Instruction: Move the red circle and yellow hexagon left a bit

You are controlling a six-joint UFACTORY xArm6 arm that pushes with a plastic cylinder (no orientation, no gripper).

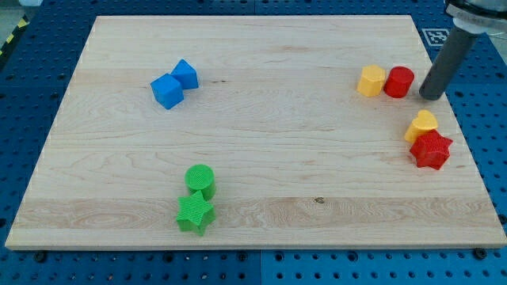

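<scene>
The red circle (399, 82) stands near the board's upper right, touching the yellow hexagon (371, 81) on its left side. My tip (431, 96) is just to the right of the red circle, a small gap away, at the board's right edge. The dark rod rises from it toward the view's top right.
A yellow block (422, 125) and a red star (432, 150) sit together below my tip near the right edge. Two blue blocks (174, 84) lie at upper left. A green circle (200, 180) and green star (195, 214) sit at bottom centre on the wooden board (261, 158).
</scene>
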